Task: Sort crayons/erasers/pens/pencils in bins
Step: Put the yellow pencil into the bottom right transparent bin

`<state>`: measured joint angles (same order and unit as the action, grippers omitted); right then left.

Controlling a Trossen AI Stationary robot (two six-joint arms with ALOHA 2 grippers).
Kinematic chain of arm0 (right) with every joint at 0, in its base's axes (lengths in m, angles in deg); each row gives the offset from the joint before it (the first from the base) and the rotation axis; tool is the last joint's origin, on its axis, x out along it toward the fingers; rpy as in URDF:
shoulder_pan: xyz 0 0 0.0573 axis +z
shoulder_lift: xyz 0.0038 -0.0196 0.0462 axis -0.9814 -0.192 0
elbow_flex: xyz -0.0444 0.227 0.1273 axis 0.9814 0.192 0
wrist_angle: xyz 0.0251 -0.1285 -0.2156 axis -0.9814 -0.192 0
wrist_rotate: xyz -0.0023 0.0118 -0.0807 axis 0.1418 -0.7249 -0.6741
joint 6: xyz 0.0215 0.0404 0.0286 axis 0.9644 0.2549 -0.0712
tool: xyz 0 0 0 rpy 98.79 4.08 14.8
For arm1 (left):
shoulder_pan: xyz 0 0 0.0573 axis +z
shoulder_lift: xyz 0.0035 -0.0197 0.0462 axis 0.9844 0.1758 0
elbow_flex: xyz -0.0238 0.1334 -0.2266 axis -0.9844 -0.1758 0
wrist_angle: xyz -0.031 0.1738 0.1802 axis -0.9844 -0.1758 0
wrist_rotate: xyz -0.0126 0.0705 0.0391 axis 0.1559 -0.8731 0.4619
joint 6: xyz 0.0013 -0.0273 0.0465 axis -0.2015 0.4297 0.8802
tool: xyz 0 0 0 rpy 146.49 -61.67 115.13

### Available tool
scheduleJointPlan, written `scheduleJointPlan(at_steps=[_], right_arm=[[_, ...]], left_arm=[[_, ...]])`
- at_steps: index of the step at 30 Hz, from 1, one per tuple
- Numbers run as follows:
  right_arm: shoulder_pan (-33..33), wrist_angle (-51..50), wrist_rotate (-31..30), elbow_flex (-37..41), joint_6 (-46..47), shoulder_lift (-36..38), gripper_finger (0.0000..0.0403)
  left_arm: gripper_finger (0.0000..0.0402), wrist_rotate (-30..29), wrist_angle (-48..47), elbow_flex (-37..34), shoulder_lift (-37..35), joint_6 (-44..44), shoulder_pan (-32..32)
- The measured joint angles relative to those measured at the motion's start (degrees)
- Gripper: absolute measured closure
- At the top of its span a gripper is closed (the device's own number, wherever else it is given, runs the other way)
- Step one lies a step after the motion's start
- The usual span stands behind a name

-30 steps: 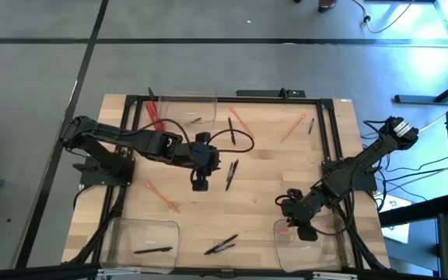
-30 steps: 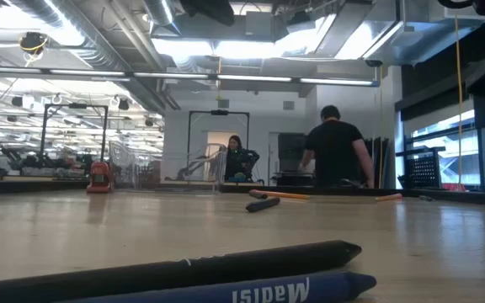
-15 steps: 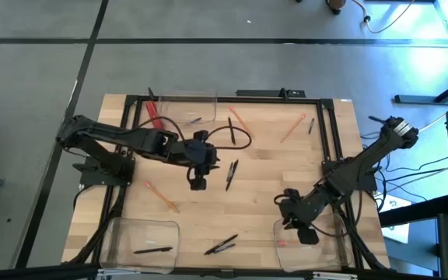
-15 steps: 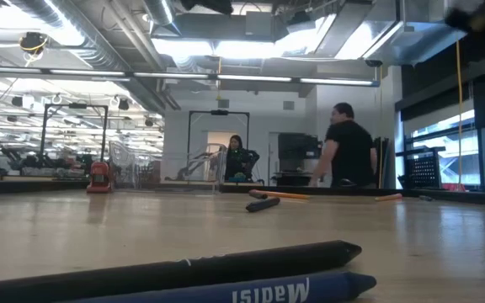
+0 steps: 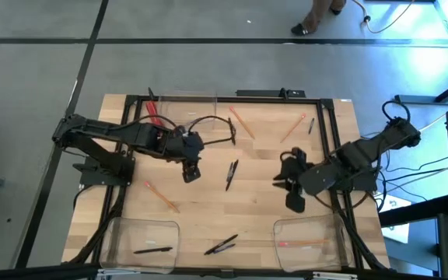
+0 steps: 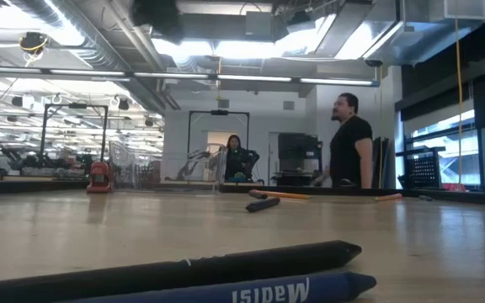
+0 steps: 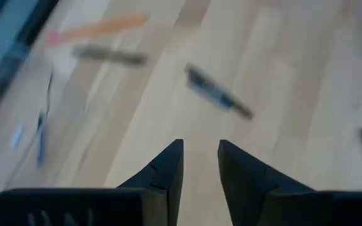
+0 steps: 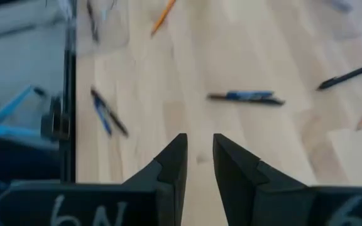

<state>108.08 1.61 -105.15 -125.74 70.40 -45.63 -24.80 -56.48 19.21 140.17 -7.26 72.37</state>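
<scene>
Both grippers hang open over the table with nothing between their fingers. My left gripper [image 5: 189, 173] [image 7: 200, 164] is left of centre, near a pair of black pens [image 5: 230, 175] [image 7: 219, 100]. My right gripper [image 5: 294, 201] [image 8: 198, 157] is right of centre, beyond the near right bin [image 5: 309, 232], where a pencil [image 5: 306, 243] lies flat. The near left bin [image 5: 142, 233] holds one pen [image 5: 152, 250]. The far bin [image 5: 187, 109] holds small bluish crayons [image 5: 194, 120]. Loose pencils [image 5: 162, 196] [image 5: 239, 120] [image 5: 292, 128] lie flat on the wood.
Two dark sticks [image 5: 222, 246], one black [image 6: 183, 269] and one blue [image 6: 251, 290], lie near the table's near edge between the two near bins. A red flat strip [image 5: 154, 115] lies at the far left. A black frame [image 5: 329, 140] borders the table. People stand in the room beyond.
My right gripper has risen from over the near right bin and gone toward the far edge, tipping as it went; the pencil stays in that bin. My left gripper has shifted a little toward the table's left and far edges and has rolled about its own axis.
</scene>
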Motion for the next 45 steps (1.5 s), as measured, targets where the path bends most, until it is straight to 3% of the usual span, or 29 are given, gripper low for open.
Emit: scheduleJointPlan(at_steps=[5,10,17,21,29,34,39,45], right_arm=[[-2.2,-0.1,-0.3,-3.1,-4.7,0.0,0.0325],[-4.4,0.1,-0.3,-3.6,-7.0,0.0,0.0325],[-7.6,-0.3,-0.1,-3.6,-7.8,0.0,0.0325],[-11.1,-0.3,3.9,-3.6,-8.7,0.0,0.0325],[-19.3,-1.7,5.3,-3.6,-6.2,0.0,0.0325],[-26.4,-6.5,1.4,-2.9,3.5,0.0,0.0324],[-33.8,-6.1,10.3,1.6,6.4,-0.8,0.0324],[-41.3,-5.9,10.0,7.9,14.4,-2.5,0.0324]], left_arm=[[0.0310,0.7,-12.4,0.0,0.0,-10.0,-0.4],[0.0310,5.6,-22.0,-1.2,0.0,-18.5,-2.0],[0.0310,10.2,-22.9,-6.6,-0.6,-28.7,-4.0],[0.0310,10.8,-21.8,-8.3,-0.6,-32.3,-4.3],[0.0310,10.2,-19.0,-8.4,-0.6,-33.6,-4.3],[0.0310,8.6,-16.2,-8.4,-0.6,-33.4,-4.3],[0.0310,7.4,-16.1,-8.4,-0.6,-31.9,-4.3],[0.0310,4.9,-16.1,-8.4,-0.6,-31.7,-4.3]])
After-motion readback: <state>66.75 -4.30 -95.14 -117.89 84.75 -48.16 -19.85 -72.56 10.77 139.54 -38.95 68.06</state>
